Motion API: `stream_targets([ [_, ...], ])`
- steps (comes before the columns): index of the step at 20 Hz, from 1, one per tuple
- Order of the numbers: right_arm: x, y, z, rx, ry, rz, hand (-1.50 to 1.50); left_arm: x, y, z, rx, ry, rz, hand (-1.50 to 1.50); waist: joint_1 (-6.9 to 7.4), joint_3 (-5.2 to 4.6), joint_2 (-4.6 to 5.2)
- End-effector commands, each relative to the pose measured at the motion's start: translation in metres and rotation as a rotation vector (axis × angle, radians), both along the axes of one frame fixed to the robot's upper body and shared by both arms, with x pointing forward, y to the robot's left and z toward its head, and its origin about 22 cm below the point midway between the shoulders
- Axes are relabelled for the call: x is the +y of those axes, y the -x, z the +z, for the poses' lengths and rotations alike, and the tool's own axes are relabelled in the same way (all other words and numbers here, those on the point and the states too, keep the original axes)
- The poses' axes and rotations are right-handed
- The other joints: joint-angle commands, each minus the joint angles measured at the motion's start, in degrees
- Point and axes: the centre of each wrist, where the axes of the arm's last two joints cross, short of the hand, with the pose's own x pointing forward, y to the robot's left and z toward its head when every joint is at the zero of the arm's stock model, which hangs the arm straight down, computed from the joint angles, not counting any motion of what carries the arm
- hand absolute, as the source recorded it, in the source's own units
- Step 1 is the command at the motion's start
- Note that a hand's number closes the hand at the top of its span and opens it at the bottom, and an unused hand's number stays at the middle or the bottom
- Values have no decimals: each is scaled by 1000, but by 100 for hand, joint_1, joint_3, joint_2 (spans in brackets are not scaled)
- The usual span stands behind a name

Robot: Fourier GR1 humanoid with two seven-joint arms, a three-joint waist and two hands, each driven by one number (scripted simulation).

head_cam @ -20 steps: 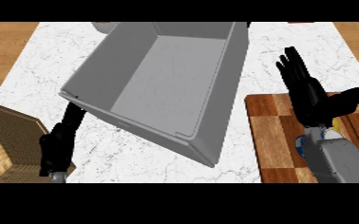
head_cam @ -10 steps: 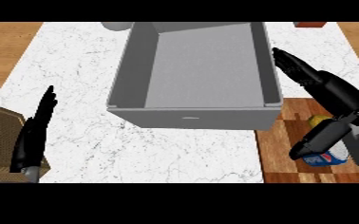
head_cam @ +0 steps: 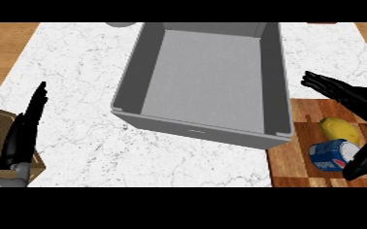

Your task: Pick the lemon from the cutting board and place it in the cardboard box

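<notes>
A yellow lemon (head_cam: 340, 130) lies on the wooden cutting board (head_cam: 308, 121) at the right edge of the head view. Next to it, nearer me, lies a blue and white can (head_cam: 332, 155). A large grey box (head_cam: 208, 82), open at the top and empty, stands on the white marble counter (head_cam: 79, 77), its right wall beside the board. My right hand (head_cam: 337, 91) is open, fingers stretched leftward above the board's far end, just beyond the lemon and apart from it. My left hand (head_cam: 23, 131) is open at the left edge, fingers pointing up.
Part of a grey round object (head_cam: 122, 24) shows at the counter's far edge, left of the box. A brown wooden surface (head_cam: 16, 36) borders the counter at the left. A brown cardboard box (head_cam: 8, 121) sits behind my left hand.
The view has swung, so the box now sits squarer and more central. The lemon and can have come into sight on the board. My right hand has shifted lower and rightward, nearer the lemon.
</notes>
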Motion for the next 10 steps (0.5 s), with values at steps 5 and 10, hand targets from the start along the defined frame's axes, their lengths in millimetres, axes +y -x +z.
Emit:
stream_targets([
  [5, -15, -10, 66, -222, 244, 218, -150, 1, -9, 6, 11, -17, -19, 0, 157, -18, -15],
  [10, -10, -4, 60, -285, 432, 327, -150, 6, -16, 11, 5, -29, -22, 0, 228, -34, 4],
])
